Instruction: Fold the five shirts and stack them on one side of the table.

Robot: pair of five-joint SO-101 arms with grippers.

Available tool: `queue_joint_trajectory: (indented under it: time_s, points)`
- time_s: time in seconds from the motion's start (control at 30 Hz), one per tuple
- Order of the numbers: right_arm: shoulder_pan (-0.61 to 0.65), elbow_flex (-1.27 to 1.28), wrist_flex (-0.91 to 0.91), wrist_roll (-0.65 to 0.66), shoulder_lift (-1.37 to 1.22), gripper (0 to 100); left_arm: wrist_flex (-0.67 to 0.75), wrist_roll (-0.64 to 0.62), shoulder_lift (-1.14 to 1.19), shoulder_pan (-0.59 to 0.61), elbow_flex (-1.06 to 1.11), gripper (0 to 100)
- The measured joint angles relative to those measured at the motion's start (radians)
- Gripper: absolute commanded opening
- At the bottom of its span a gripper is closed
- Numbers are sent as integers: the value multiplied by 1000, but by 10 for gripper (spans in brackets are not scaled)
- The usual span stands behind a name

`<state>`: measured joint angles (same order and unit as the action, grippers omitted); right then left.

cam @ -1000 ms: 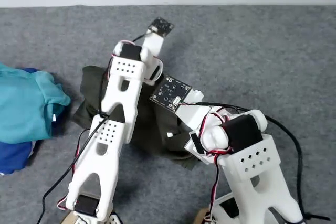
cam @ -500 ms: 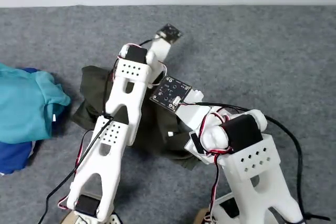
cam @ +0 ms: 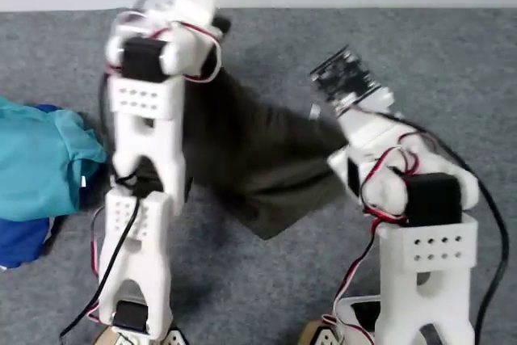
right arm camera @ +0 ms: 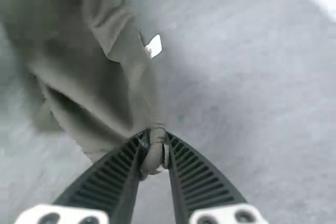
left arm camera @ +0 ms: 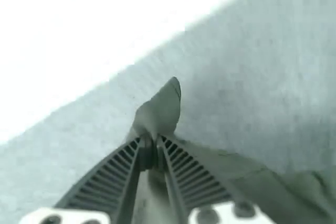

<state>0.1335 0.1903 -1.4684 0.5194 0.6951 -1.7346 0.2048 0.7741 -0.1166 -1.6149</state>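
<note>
A dark olive-green cloth shirt [cam: 258, 159] hangs stretched between the two claws, just beside a crumpled teal cloth shirt [cam: 40, 159] that lies at the edge of the grey felt-like counter [cam: 420, 62]. The olive shirt's long axis is its taut upper edge. It starts on the side nearer the teal shirt, by the counter's far edge, and slants away from the teal shirt toward the robot's bases. The rest of the cloth sags below that edge to a blunt point. Whether that point touches the counter cannot be told.

The left arm [cam: 145, 143] stands tall right beside the teal shirt, between it and the olive shirt. The left claw [left arm camera: 152, 148] is clamped on a pinch of olive cloth [left arm camera: 160, 108] that pokes past its tips. The right arm [cam: 420, 224] stands on the side of the olive shirt away from the teal shirt, with its wrist angled back toward the cloth. The right claw [right arm camera: 153, 145] is clamped on a rolled edge of the olive shirt [right arm camera: 89, 51], close to a small white tag [right arm camera: 153, 45].

A blue cloth shirt [cam: 20, 240] lies partly under the teal shirt. A narrow strip of grey surface separates the teal shirt from the olive shirt, and a wider stretch lies beyond the right arm.
</note>
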Motion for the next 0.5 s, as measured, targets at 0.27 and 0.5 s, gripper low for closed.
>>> queue_joint_trajectory:
  time_s: [0.27, 0.5]
  points:
    - [-75, -74, 301, 0, 0, 10, 0, -15, -293, 34, 0, 4]
    - [-129, -164, 417, 0, 0, 10, 0, -15, -462, 92, -2, 4]
